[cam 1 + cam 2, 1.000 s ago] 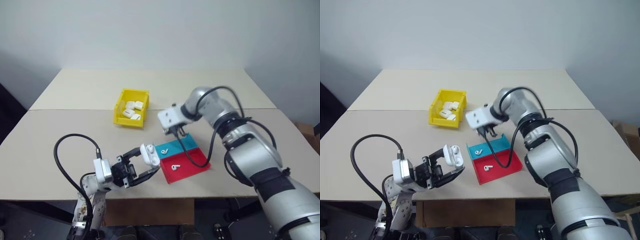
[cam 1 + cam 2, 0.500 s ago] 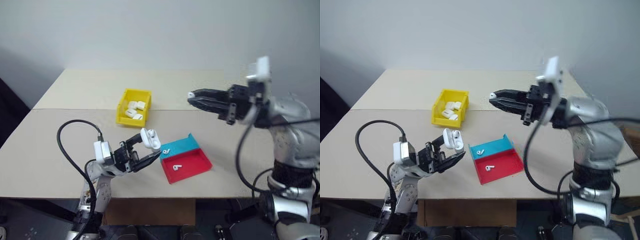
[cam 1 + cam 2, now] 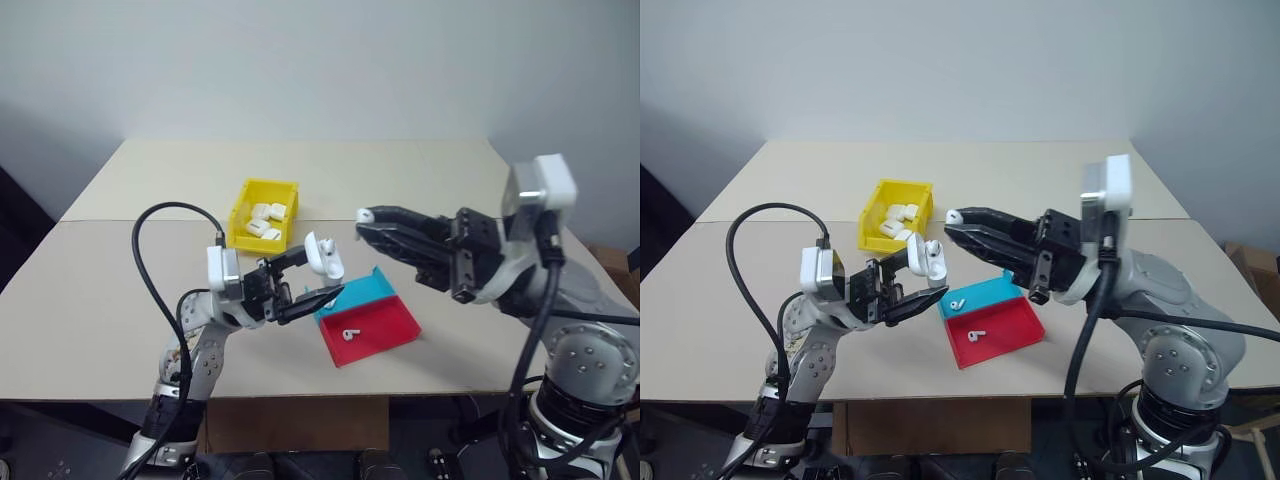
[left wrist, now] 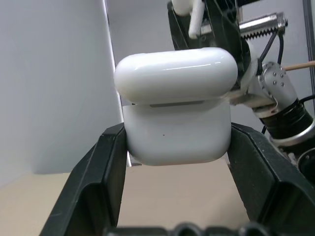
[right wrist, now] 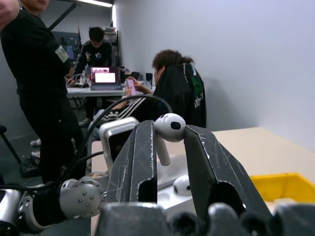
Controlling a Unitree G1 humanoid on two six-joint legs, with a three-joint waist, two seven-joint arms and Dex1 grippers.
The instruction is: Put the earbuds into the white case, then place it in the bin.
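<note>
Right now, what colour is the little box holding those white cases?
Bright yellow: the bin with the cases shows best in the left eye view.

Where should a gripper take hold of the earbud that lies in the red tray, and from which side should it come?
Best is probably the short stem of the earbud, taken from above: it lies flat on the floor of the red tray, whose low walls hinder a sideways approach. The round head looks likely to slip.

You see the bin [image 3: 262,214] on the tabletop [image 3: 120,290], behind and left of two trays [image 3: 372,318] holding two earbuds [image 3: 350,334].
</note>
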